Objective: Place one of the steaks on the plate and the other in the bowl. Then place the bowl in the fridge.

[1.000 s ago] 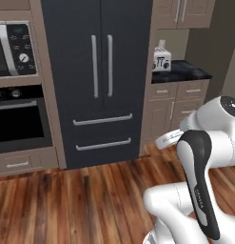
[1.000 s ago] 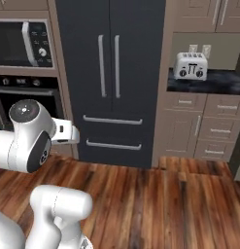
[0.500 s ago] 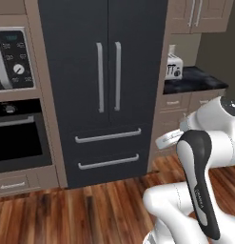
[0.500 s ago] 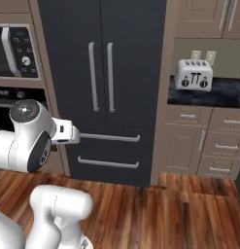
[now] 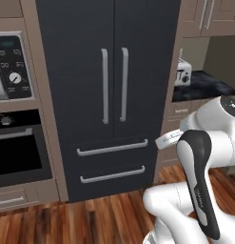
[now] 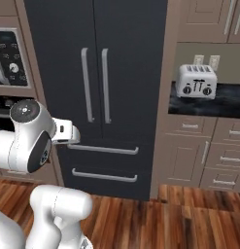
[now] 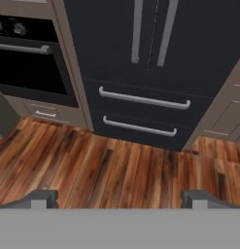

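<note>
The tall dark charcoal fridge stands straight ahead with both doors and both lower drawers closed; it is also in the right base view and the hand view. My gripper is open, its fingertips far apart with nothing between them. It hangs over the wooden floor, pointing down toward the fridge's lower drawers. The arm is folded close to the base. The steaks, the plate and the bowl are out of view.
A built-in oven and microwave sit left of the fridge. On the right, a silver toaster stands on a dark counter over beige drawers. Wooden floor lies before the fridge.
The whole picture has shifted: the base has driven closer to the fridge, which now looks larger and more central. The arm's pose and the open gripper are unchanged.
</note>
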Motion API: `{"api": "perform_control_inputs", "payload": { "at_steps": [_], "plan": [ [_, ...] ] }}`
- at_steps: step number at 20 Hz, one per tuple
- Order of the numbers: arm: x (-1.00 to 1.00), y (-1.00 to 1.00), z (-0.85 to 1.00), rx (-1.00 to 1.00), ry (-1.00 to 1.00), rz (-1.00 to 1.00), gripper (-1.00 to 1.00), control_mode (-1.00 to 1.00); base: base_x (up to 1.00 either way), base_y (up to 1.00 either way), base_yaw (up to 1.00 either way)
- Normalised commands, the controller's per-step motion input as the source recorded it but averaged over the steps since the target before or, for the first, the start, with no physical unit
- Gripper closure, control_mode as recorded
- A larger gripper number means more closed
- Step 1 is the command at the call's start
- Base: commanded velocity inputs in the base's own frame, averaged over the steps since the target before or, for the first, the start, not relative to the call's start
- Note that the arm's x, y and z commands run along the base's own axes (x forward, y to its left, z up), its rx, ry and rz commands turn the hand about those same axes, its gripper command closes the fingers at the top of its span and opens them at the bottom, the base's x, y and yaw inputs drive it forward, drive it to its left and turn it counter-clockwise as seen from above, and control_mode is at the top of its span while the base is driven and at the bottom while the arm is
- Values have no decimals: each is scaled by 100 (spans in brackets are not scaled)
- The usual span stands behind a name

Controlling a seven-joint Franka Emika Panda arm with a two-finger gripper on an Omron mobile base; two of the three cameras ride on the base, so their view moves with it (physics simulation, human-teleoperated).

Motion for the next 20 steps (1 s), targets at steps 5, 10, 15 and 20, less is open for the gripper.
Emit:
{"api": "perform_control_inputs", "payload": {
  "at_steps": [5, 10, 15, 20],
  "plan": [
    [0, 0, 0, 0, 0, 0, -100, 100, 47, 30, 0],
    [0, 0, 0, 0, 0, 0, -100, 100, 41, 30, 0],
    [0, 0, 0, 0, 0, 0, -100, 100, 32, 23, 0],
    [0, 0, 0, 0, 0, 0, -100, 100, 15, 1, 2]
  ]
}}
